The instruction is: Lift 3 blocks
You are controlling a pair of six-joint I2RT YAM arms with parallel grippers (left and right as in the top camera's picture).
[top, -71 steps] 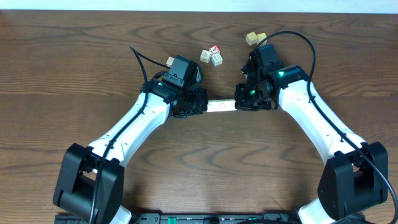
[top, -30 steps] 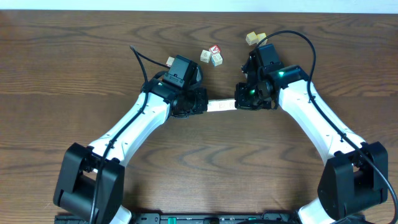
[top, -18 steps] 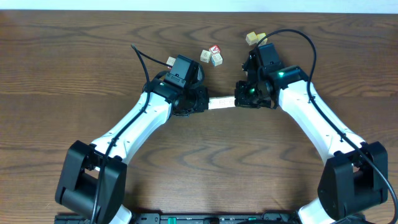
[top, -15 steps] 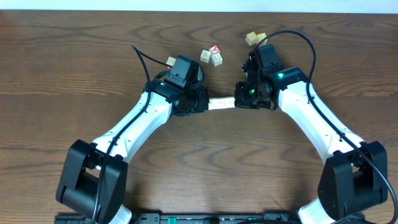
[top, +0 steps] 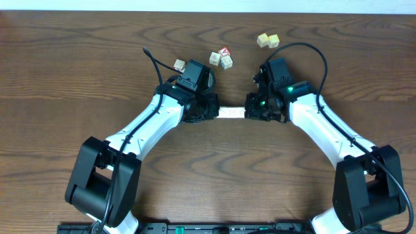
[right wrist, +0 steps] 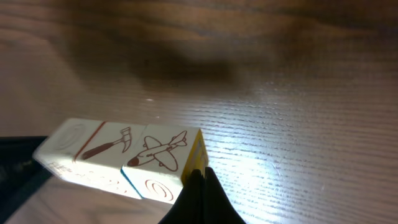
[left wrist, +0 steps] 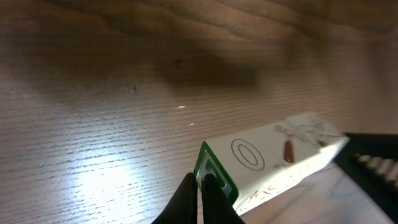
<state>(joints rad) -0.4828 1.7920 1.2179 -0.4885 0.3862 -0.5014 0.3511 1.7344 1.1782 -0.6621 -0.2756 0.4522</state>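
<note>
The 3 blocks (top: 231,112) form one short whitish row, pinched end to end between my two grippers. My left gripper (top: 215,112) is shut, its closed tips pressed on the green-edged end face (left wrist: 214,176). My right gripper (top: 247,112) is shut too, its tips against the yellow-edged end face (right wrist: 194,155). In the right wrist view the row (right wrist: 118,155) shows a hammer and an airplane drawing. Seen from the left wrist, the row (left wrist: 273,155) carries an oval mark. A dark shadow lies well away on the table, so the row looks clear of the wood.
A cluster with a red-topped cube (top: 223,57) sits behind the grippers. A pale yellow pair of cubes (top: 267,40) lies at the back right. A single pale cube (top: 179,65) rests by my left arm's cable. The wooden table (top: 78,78) stretches all around.
Both arms have changed posture and carried the pinched row slightly toward the front. The right arm's cable no longer crosses the pale yellow pair. Both grippers stay shut.
</note>
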